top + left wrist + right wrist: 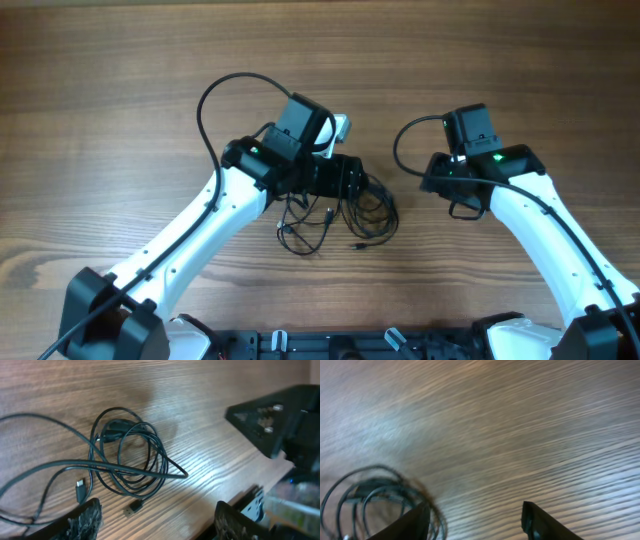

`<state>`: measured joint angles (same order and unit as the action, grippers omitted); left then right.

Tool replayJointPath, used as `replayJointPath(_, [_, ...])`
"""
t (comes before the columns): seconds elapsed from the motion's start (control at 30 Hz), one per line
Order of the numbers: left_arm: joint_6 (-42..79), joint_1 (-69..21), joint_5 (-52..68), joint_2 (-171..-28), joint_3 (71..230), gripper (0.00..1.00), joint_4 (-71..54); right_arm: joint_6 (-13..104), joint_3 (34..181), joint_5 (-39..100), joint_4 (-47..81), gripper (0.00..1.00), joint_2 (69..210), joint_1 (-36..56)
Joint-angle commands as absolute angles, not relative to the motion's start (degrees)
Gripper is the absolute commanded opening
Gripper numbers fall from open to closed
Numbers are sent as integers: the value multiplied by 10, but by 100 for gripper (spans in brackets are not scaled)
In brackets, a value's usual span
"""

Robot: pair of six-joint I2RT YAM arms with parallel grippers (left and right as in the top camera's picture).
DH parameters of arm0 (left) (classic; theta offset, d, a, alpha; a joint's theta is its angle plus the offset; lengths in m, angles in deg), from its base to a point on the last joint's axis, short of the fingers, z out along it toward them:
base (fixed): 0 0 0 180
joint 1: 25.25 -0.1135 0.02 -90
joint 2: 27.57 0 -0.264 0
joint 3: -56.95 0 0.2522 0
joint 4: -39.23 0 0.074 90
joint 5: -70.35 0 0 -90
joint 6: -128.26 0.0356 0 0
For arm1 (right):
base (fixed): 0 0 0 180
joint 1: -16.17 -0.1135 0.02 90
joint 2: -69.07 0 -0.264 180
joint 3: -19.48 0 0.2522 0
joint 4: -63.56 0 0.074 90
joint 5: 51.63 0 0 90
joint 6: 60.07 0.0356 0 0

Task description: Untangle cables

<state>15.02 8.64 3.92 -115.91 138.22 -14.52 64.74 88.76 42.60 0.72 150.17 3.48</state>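
Observation:
The cables (345,222) are thin black wires lying in loose loops with small plug ends on the wooden table, just below my left gripper (350,180). In the left wrist view the coiled cables (127,455) lie ahead of my open, empty left gripper (157,520), with two plug ends (132,508) near the fingers. My right gripper (455,195) hovers to the right of the cables. In the right wrist view it (475,520) is open and empty, with the blurred cable loops (370,495) at the lower left beside its left finger.
The wooden table (120,90) fills the overhead view. Thicker black arm cables (400,150) loop above the left arm (215,95) and beside the right arm. The right arm's black body (280,420) shows at the right of the left wrist view.

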Motion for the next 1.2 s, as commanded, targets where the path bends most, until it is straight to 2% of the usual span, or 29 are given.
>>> replayJointPath(0.0, [33, 104, 0, -1200, 1387, 75, -135, 673, 887, 447, 5, 66, 1503, 72])
replayJointPath(0.17, [-2, 134, 0, -1264, 1387, 77, -121, 644, 887, 408, 6, 66, 1503, 113])
replayJointPath(0.37, [-2, 171, -3, -1331, 1387, 71, -118, 639, 887, 408, 6, 67, 1503, 115])
replayJointPath(0.6, [-2, 183, -42, -1342, 1384, 68, -120, 628, 887, 393, 7, 68, 1503, 115])
replayJointPath(0.67, [-2, 191, -80, -1342, 1384, 62, -119, 628, 887, 391, 7, 68, 1503, 115])
replayJointPath(0.73, [-2, 206, -92, -1342, 1384, 42, -111, 628, 887, 390, 7, 68, 1503, 115])
replayJointPath(0.9, [-2, 221, -103, -1342, 1384, 28, -107, 613, 887, 371, 8, 68, 1503, 115])
replayJointPath(1.03, [-2, 221, -103, -1342, 1384, 9, -107, 614, 887, 369, 8, 68, 1503, 115])
replayJointPath(1.1, [3, 218, -105, -1342, 1384, 4, -106, 613, 887, 369, 7, 71, 1503, 115])
replayJointPath(1.17, [5, 211, -105, -1338, 1385, 4, -107, 604, 887, 369, 7, 72, 1503, 115])
